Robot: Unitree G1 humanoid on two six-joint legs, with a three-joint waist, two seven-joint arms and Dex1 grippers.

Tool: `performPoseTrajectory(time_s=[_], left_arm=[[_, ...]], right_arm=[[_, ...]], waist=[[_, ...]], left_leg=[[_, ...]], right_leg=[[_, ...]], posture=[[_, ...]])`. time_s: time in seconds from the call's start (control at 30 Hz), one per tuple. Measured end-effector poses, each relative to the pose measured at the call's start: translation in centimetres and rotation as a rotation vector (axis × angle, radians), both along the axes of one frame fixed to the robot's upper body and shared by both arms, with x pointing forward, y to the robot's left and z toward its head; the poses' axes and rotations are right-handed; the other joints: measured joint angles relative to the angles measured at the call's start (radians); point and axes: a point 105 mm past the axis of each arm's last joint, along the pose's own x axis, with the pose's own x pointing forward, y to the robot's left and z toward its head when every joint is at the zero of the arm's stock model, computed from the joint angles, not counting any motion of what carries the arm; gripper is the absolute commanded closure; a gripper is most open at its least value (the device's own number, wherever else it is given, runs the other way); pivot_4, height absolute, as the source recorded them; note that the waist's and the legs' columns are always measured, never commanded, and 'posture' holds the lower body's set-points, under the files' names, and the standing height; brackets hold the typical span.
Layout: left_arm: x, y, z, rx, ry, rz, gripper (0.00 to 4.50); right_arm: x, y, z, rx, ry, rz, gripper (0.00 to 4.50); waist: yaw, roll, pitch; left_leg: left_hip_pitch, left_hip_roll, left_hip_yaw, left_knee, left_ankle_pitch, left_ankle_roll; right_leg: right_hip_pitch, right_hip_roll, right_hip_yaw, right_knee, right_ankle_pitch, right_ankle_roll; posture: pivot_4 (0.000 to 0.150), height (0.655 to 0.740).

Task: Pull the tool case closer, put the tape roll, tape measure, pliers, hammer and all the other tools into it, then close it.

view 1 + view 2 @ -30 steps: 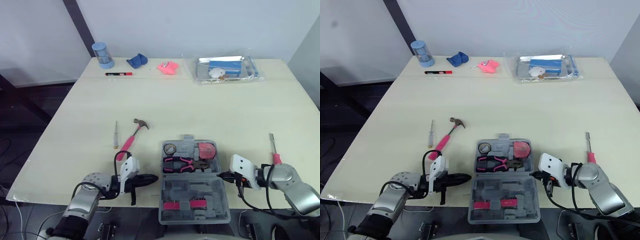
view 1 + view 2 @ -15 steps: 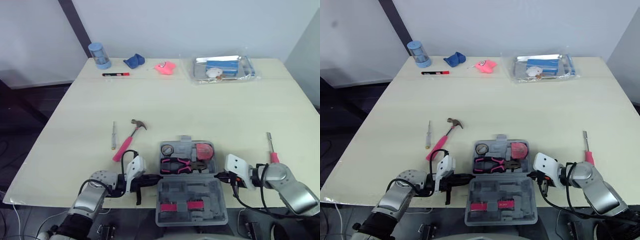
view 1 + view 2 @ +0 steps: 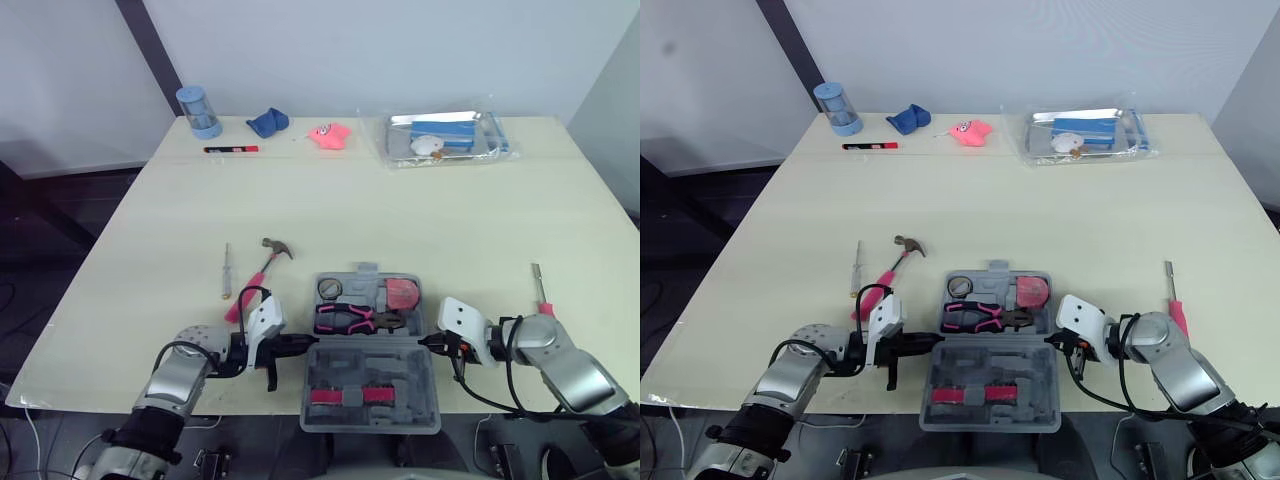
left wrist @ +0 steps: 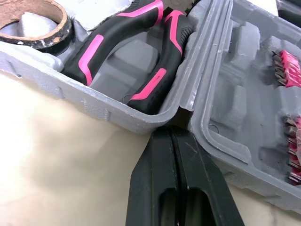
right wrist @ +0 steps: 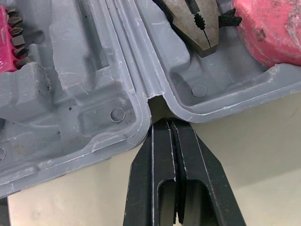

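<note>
Both arms are low and roughly level with the tabletop, forearms along the near edge, pointing inward at each other with the tool case [image 3: 368, 372] between them.

Left gripper [image 4: 171, 129]: fingers pressed flat together, nothing between them, tip seated in the hinge notch on the case's left side. Right gripper [image 5: 164, 123]: same, fingers closed tight with no gap, tip in the hinge notch on the right side. Both tips touch the case.

The case lies open and flat at the near middle of the table [image 3: 400, 210]. The tray half is away from the robot. The lid half is toward it, reaches the near table edge and seems to overhang it slightly.

In the tray:
- tape roll [image 3: 330, 288], far-left pocket
- pliers [image 3: 352, 320], across the middle, jaws toward the right
- pink tape measure [image 3: 403, 294], far-right pocket

The lid holds pink bit strips [image 3: 345, 396].

Still loose on the table:
- hammer [image 3: 262, 268] and a small screwdriver [image 3: 226, 271], side by side, just beyond the left gripper and left of the case
- pink-handled screwdriver [image 3: 541, 291], just beyond the right wrist, apart from the case

Room to move: there is a broad bare tabletop beyond the case. Along the far edge sit a blue canister [image 3: 200, 110], a blue cloth [image 3: 267, 122], a red-and-black marker [image 3: 231, 149], a pink item [image 3: 328, 134] and a clear bag [image 3: 447, 137], all well apart from the case.
</note>
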Motion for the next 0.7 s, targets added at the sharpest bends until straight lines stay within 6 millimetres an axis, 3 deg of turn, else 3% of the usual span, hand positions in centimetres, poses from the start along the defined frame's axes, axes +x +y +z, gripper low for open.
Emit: performPoseTrajectory(time_s=[0.7], left_arm=[[3.1, 0.7, 1.0, 0.047, -0.042, 0.096, 4.5]], right_arm=[[3.3, 1.1, 0.4, 0.026, -0.067, -0.058, 4.48]], waist=[[-0.002, 0.0, 0.0]], left_leg=[[0.0, 0.0, -0.001, 0.003, 0.0, 0.0]], right_leg=[[0.0, 0.001, 0.0, 0.002, 0.0, 0.0]], posture=[[0.15, 0.74]])
